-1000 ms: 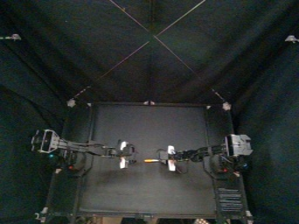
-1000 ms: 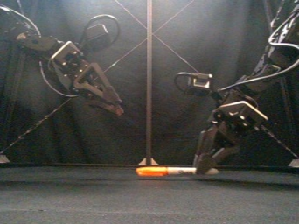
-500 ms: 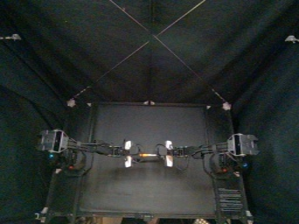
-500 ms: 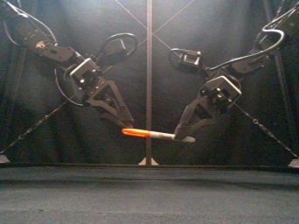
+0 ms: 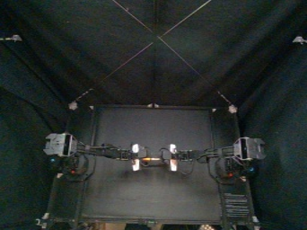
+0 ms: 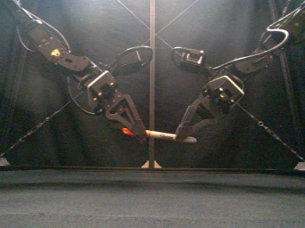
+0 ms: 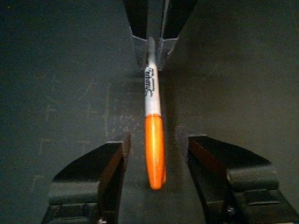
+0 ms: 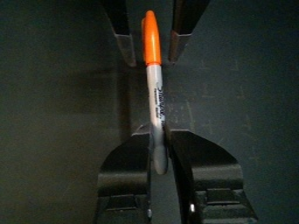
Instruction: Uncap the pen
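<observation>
A marker pen with a pale grey barrel and an orange cap hangs level in mid-air above the table's middle. My right gripper is shut on the barrel's bare end, coming in from the right. My left gripper stands open with one jaw on each side of the orange cap, and a gap shows on both sides. In the top view the pen spans the short space between the left gripper and the right gripper.
The black table lies well below the pen, with black curtains at the back and sides. Both arms slant down toward the centre from their own sides.
The right gripper has lifted the pen off the table into the air. The left gripper has come down and inward until its open jaws straddle the orange cap.
</observation>
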You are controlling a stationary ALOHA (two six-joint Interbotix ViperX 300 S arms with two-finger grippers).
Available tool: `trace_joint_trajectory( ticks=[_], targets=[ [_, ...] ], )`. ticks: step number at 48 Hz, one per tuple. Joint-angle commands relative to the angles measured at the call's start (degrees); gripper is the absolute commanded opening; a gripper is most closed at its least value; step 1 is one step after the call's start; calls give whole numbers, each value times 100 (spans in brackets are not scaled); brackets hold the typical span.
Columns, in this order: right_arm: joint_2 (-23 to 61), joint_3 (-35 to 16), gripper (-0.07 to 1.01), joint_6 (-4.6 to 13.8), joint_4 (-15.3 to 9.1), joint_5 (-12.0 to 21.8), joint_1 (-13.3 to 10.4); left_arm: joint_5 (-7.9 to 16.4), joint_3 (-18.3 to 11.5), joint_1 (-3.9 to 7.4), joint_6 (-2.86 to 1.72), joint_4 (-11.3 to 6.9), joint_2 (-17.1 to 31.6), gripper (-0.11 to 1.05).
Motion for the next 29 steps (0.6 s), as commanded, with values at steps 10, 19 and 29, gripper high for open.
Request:
trace_joint_trajectory(
  ticks=[10,19,29],
  targets=[
    [-193,-105,47,0,0,-18,-53,62,-105,141,9,114,-26,44],
    [-308,26,47,0,0,0,-114,149,70,237,9,308,-220,44],
    [-677,404,47,53,0,0,-369,167,519,325,9,352,-598,44]
  ],
)
